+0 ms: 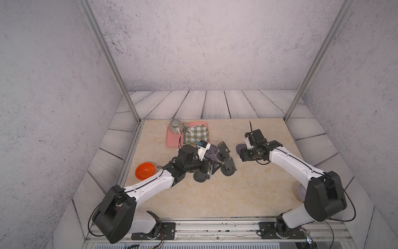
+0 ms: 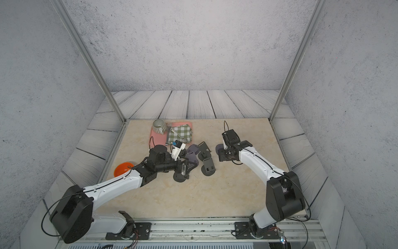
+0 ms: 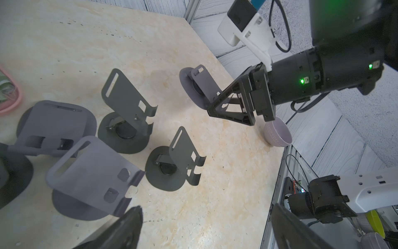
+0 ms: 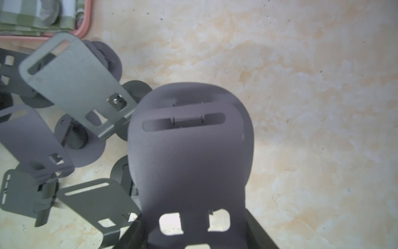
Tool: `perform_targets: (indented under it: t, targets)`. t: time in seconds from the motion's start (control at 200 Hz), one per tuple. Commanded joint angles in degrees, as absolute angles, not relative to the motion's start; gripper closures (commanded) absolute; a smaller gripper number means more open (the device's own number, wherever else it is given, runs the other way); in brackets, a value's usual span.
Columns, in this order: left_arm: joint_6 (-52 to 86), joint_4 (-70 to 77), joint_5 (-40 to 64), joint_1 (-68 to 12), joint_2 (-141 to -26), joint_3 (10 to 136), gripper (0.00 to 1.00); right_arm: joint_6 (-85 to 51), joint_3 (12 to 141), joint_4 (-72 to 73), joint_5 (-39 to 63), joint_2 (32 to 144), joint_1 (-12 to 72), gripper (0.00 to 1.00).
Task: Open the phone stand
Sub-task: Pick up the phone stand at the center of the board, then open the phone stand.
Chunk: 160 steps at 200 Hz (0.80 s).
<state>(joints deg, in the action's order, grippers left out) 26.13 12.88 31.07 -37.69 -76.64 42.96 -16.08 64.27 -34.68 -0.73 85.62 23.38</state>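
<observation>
Right gripper [image 4: 193,226] clasps the plate of the lone phone stand [image 4: 189,155], long axis straight ahead of the claw; left gripper [image 3: 206,211] gapes wide.

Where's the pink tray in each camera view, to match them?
In a top view: pink tray far side, left of centre.
In a top view: tray likewise.
Left wrist: rim at frame edge.
Right wrist: rim corner at frame edge.
Shared landmark: checked cloth on it.
</observation>
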Motion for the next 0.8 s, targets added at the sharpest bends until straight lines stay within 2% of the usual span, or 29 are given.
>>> perform_targets:
  t: [0.0,0.42,0.796]
  targets:
    - [28.83,12.31,30.47,-37.97,-77.86,45.36,0.03,-16.87,62.9,-31.86,0.66,82.21,25.41,0.52]
    - [35.4,14.73,26.28,-37.88,-78.92,45.86,0.07,-18.46,59.28,-26.62,0.65,74.81,32.14,0.52]
    - [37.4,19.2,25.82,-37.62,-80.23,45.0,0.09,-19.59,59.42,-24.98,1.08,74.14,37.26,0.52]
